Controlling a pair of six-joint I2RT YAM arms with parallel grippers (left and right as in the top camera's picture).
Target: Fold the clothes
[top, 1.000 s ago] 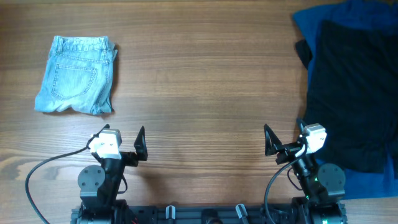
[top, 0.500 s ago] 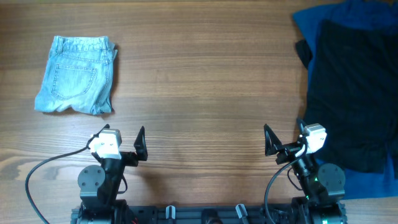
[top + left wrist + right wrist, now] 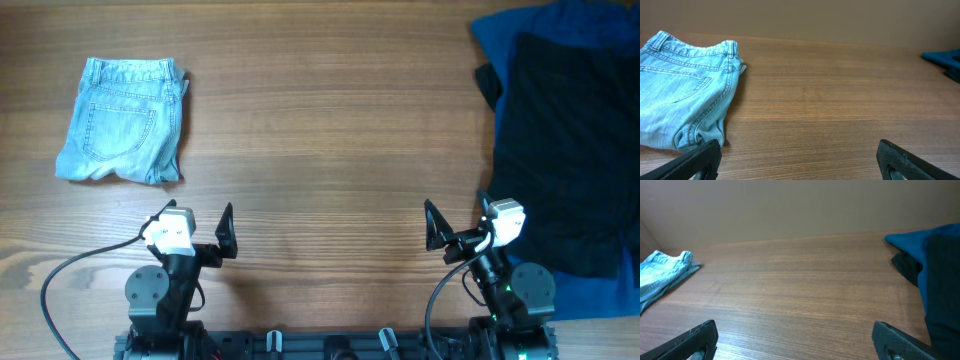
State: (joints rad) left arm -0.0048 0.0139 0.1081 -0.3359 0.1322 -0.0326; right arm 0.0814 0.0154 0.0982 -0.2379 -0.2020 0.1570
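Note:
The clothes lie in two places on the wooden table point(image 3: 320, 130). Folded light-blue denim shorts point(image 3: 122, 120) rest at the far left, also seen in the left wrist view point(image 3: 685, 95) and the right wrist view point(image 3: 662, 267). Large black shorts point(image 3: 570, 150) are spread at the far right on top of a royal-blue garment point(image 3: 515, 28); both show at the right edge of the right wrist view point(image 3: 945, 285) point(image 3: 912, 239). My left gripper point(image 3: 195, 222) point(image 3: 799, 147) and right gripper point(image 3: 458, 218) point(image 3: 795, 326) hover near the front edge, both open and holding nothing.
Both arm bases and their cables point(image 3: 60, 285) sit along the table's front edge. Bare wood lies between the two piles. A plain beige wall stands behind the table's far edge point(image 3: 790, 240).

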